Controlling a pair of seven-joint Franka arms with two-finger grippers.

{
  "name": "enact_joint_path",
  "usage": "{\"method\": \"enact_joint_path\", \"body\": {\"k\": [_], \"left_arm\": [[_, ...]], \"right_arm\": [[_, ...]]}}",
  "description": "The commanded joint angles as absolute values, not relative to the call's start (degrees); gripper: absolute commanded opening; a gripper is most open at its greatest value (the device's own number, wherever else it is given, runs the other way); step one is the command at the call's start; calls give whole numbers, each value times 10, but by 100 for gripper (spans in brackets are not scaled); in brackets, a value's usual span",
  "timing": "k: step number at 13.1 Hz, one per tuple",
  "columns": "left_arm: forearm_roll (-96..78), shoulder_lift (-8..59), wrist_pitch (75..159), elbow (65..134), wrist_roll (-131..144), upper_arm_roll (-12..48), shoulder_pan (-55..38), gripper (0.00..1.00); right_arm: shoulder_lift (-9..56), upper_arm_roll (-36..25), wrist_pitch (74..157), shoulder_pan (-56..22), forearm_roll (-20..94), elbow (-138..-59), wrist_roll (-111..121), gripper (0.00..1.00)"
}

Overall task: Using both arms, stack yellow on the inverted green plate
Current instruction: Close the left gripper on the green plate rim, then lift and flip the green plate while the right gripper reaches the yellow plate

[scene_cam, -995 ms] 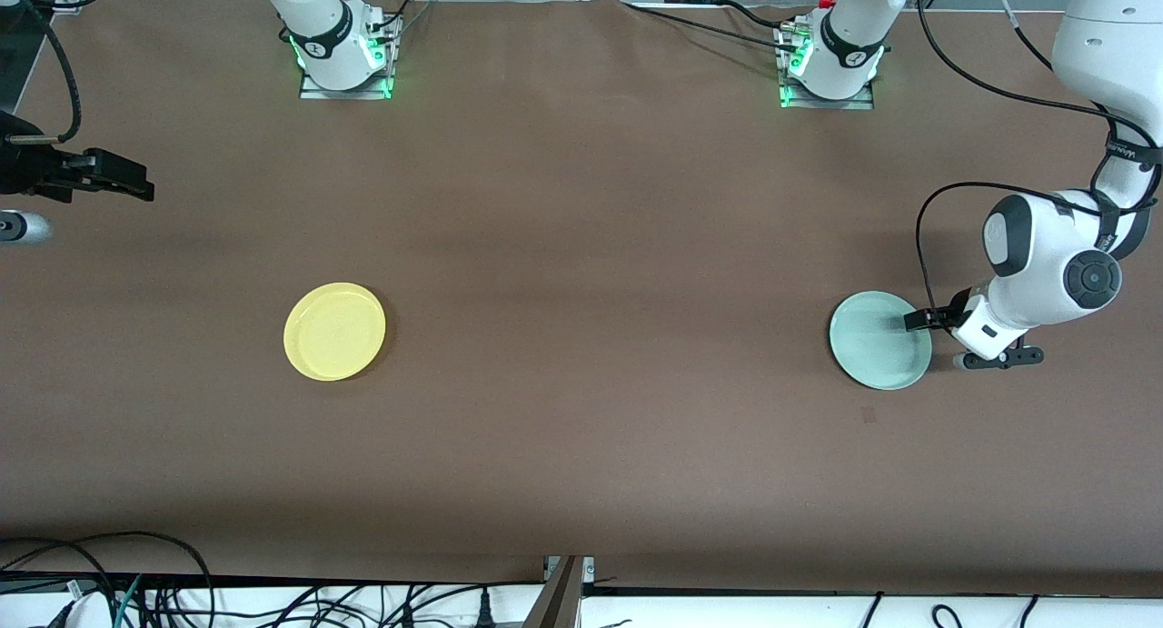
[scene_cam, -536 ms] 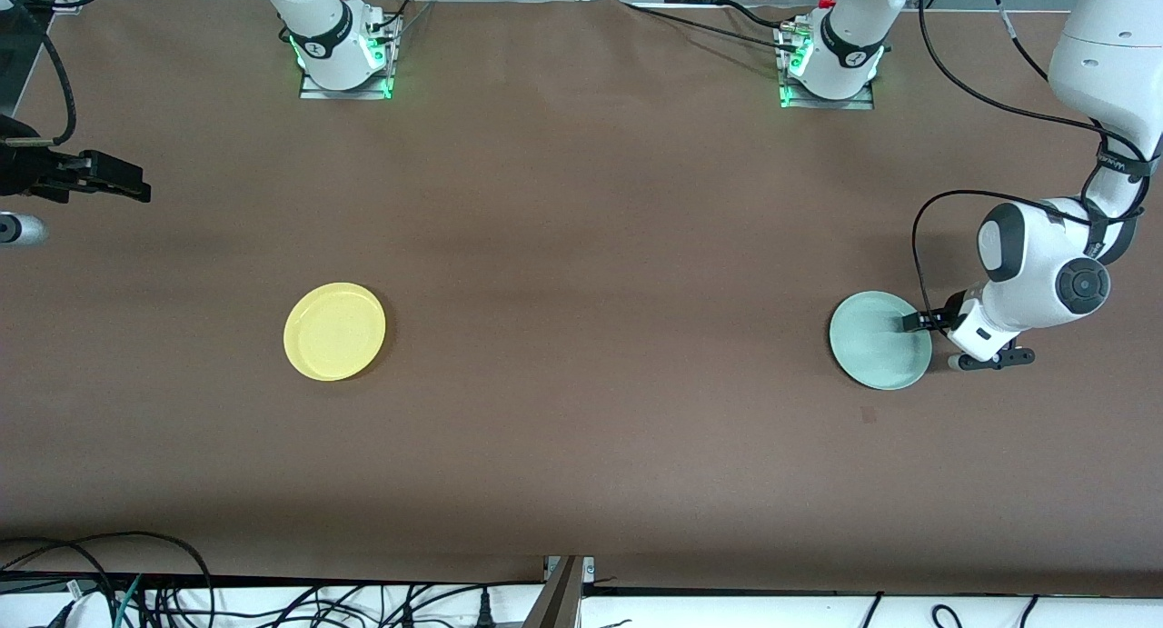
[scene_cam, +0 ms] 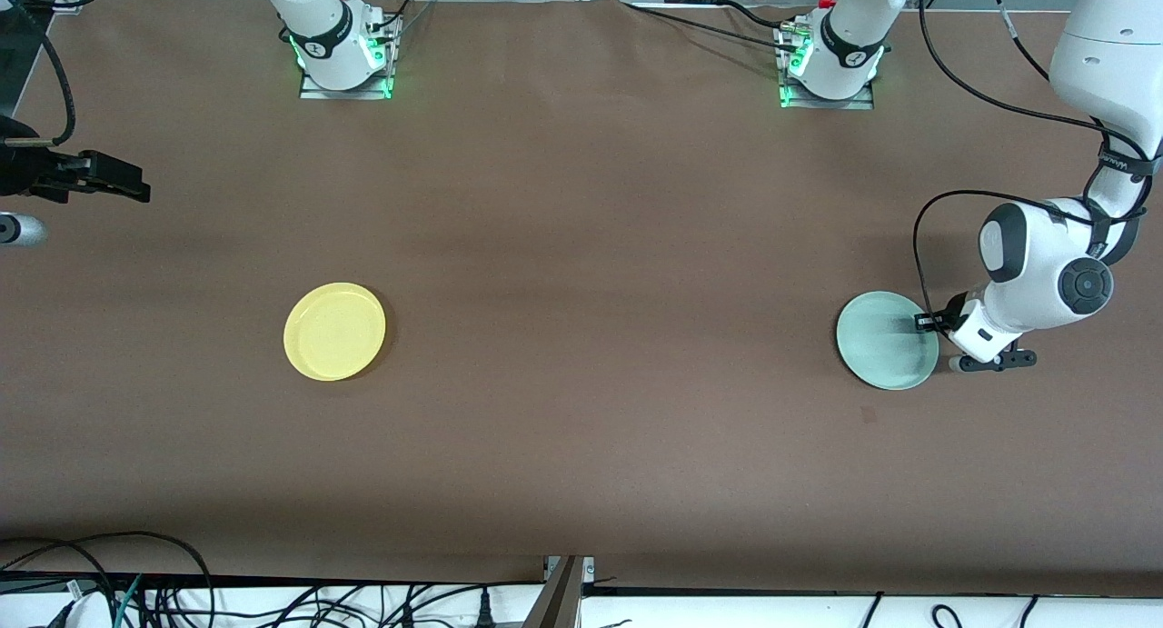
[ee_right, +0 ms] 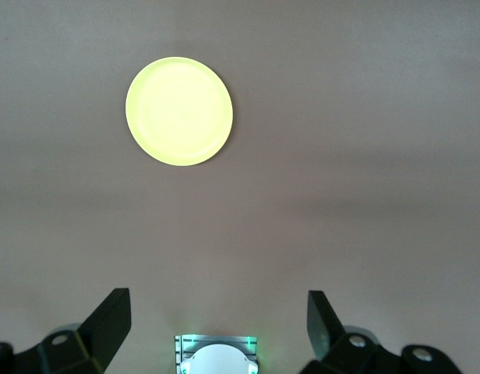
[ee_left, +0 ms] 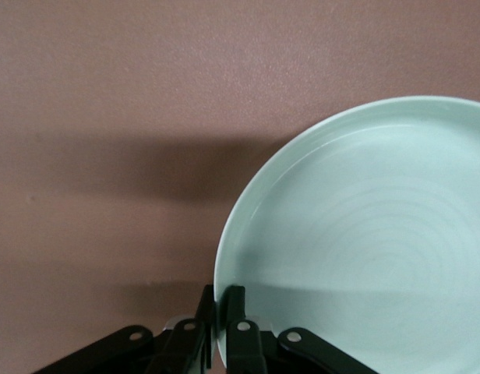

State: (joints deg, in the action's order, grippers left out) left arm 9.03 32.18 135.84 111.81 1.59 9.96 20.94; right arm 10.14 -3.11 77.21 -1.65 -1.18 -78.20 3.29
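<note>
The pale green plate lies hollow side up on the brown table at the left arm's end. My left gripper is shut on its rim at the edge toward the left arm. In the left wrist view, one finger is inside the green plate and one outside, with the left gripper pinching the rim. The yellow plate lies hollow side up toward the right arm's end. My right gripper waits open and empty in the air over the table's right-arm end. The right wrist view shows the yellow plate far from the right gripper.
The two arm bases stand along the table edge farthest from the front camera. The right arm's base also shows in the right wrist view. Cables hang below the table edge nearest the camera.
The green plate and my left gripper have shifted slightly toward the left arm's end of the table. The right arm and the yellow plate have stayed still.
</note>
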Motion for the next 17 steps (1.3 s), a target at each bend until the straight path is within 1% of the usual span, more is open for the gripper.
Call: {"method": "enact_joint_path", "body": {"k": [1, 3, 5, 8, 11, 13, 17], "left_arm": [[105, 300, 1329, 1115, 7, 105, 212, 0], [105, 286, 1259, 1073, 13, 111, 203, 0], [108, 287, 1159, 1001, 16, 111, 172, 0], [195, 287, 1050, 920, 45, 112, 105, 0], [213, 287, 950, 836, 90, 107, 31, 0], [276, 289, 912, 810, 126, 108, -28, 0], [292, 290, 899, 801, 197, 107, -104, 0]], "right_arm": [[105, -30, 765, -11, -4, -773, 41, 100], [105, -29, 765, -11, -4, -773, 41, 100], [105, -29, 765, -11, -4, -773, 41, 100], [105, -30, 765, -11, -4, -773, 41, 100], [105, -30, 765, -11, -4, -773, 41, 100], [105, -29, 765, -11, -4, -773, 41, 100], [105, -30, 765, -11, -4, -773, 41, 100]]}}
